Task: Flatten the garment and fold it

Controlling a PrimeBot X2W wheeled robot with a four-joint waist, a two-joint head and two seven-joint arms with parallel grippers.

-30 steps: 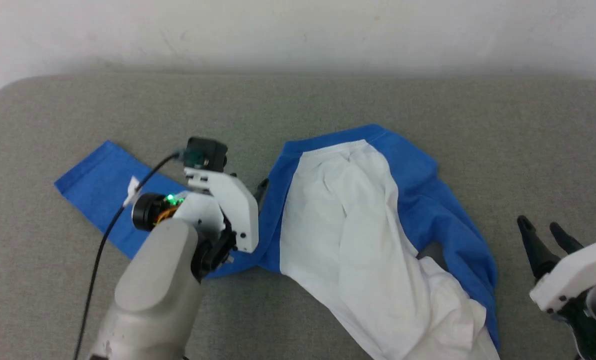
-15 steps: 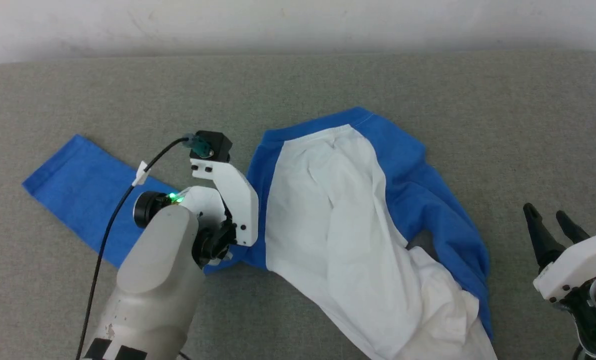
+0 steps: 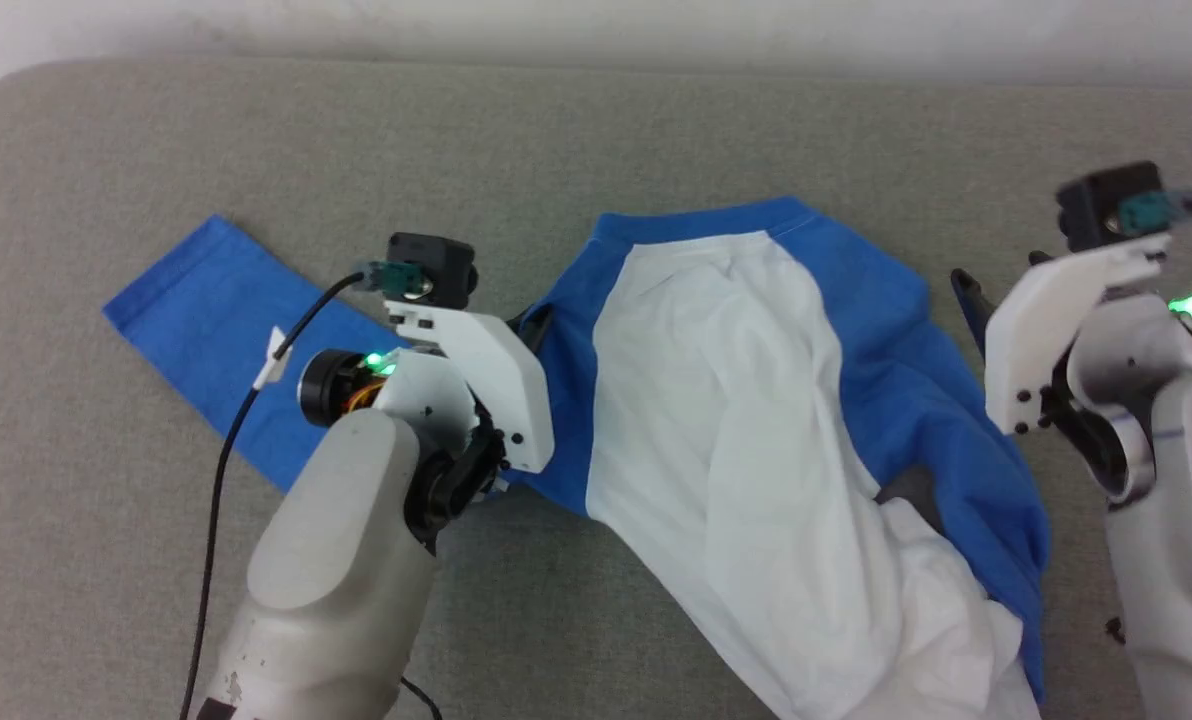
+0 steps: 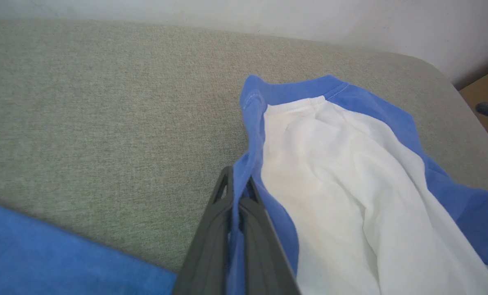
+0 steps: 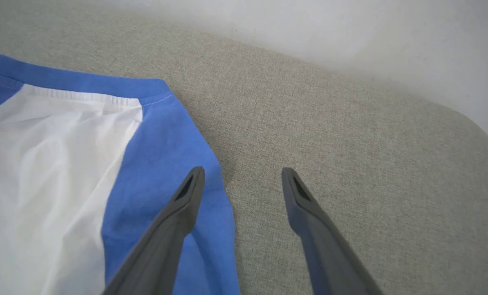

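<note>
The garment [image 3: 726,450] lies crumpled on the grey padded surface: a white body with blue raglan shoulders and a blue neckband at the far end. One blue sleeve [image 3: 216,330] stretches flat to the left. My left gripper [image 3: 536,322] sits at the garment's left shoulder. In the left wrist view, the left gripper [image 4: 238,192] is shut on a raised fold of blue fabric. My right gripper [image 3: 1001,280] hovers at the right shoulder. In the right wrist view, the right gripper [image 5: 242,174] stands open, one finger over the blue sleeve [image 5: 162,164] and the other over bare cushion.
The grey cushion [image 3: 656,140] has rounded corners and ends at a white wall [image 3: 596,25] behind. Past its right end, brown floor [image 4: 485,90] shows. A black cable [image 3: 218,480] hangs from my left arm.
The left jaws have closed on the blue shoulder fabric. My right arm has moved in to the garment's right shoulder. The head camera has shifted.
</note>
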